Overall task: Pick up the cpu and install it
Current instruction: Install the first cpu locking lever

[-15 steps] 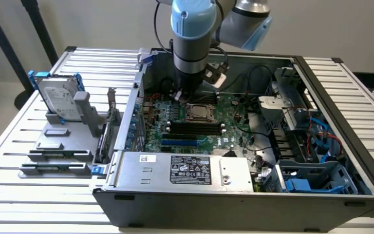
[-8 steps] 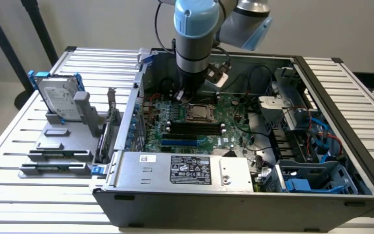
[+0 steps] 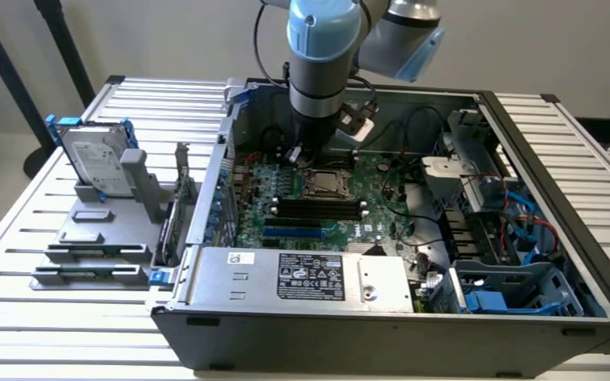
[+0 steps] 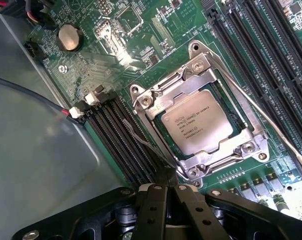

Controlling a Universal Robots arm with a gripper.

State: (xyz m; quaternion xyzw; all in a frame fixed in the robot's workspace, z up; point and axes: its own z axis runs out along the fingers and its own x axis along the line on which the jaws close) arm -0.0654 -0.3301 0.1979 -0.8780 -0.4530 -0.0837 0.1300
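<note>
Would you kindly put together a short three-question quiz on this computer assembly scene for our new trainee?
1. True or false: the cpu lies inside the metal socket frame on the green motherboard.
2. Multiple choice: the gripper is A) shut with nothing between its fingers, B) shut on the cpu, C) wide open.
3. Short answer: in the exterior view, on which side of the computer case does the upright silver drive stand?

Key:
1. True.
2. A.
3. On the exterior view's left, outside the case, in a grey holder.
</note>
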